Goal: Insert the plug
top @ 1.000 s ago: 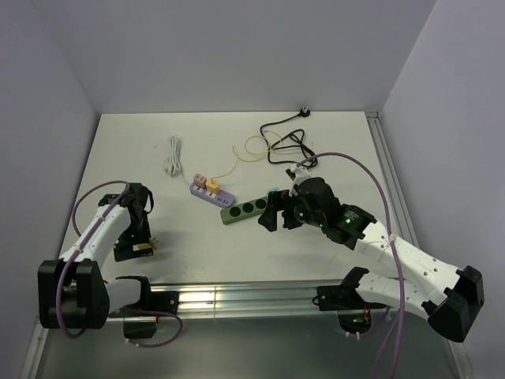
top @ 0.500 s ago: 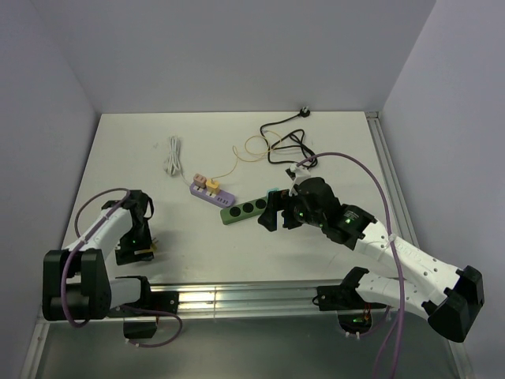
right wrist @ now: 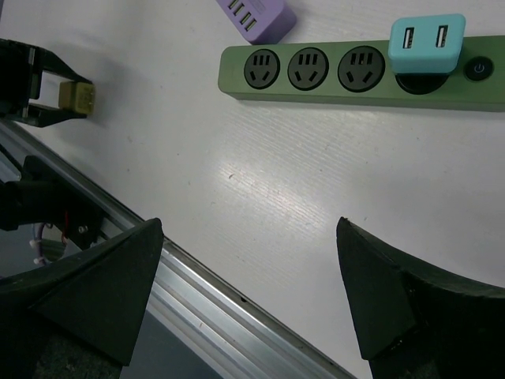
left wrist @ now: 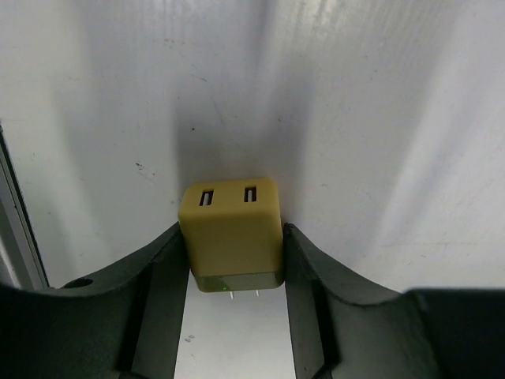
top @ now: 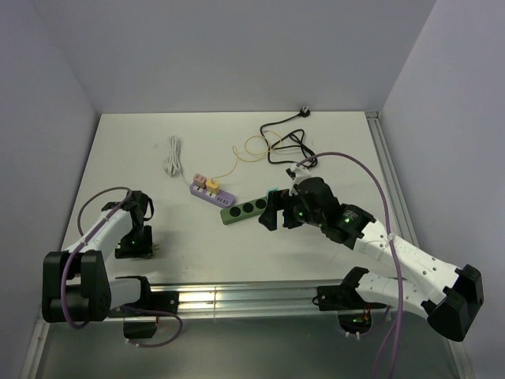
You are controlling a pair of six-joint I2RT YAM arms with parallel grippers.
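A small mustard-yellow plug lies flat on the white table, near the front left corner and just beside the metal rail along the near edge. Two slots show at its far end. Two thin metal prongs poke out at the near end, towards the wrist.

The left claw has one dark finger flush against each side of the plug, a narrow grip across its width. The plug looks to be resting on the table, not yet lifted. Gripping the smooth flat sides probably keeps the block square and the prongs clear. With the prongs facing back into the claw, though, the plug may need turning before it can enter a socket.

Well apart, towards the middle of the table, lies a green power strip with three free sockets in a row. A blue-green adapter fills the fourth, beside the switch. A purple hub sits just beyond the strip's left end.

The right claw hangs over the table near the strip with its fingers spread wide and nothing between them. It is likely waiting there to steady the strip when the plug arrives.

Loose cables lie coiled at the back, clear of both arms
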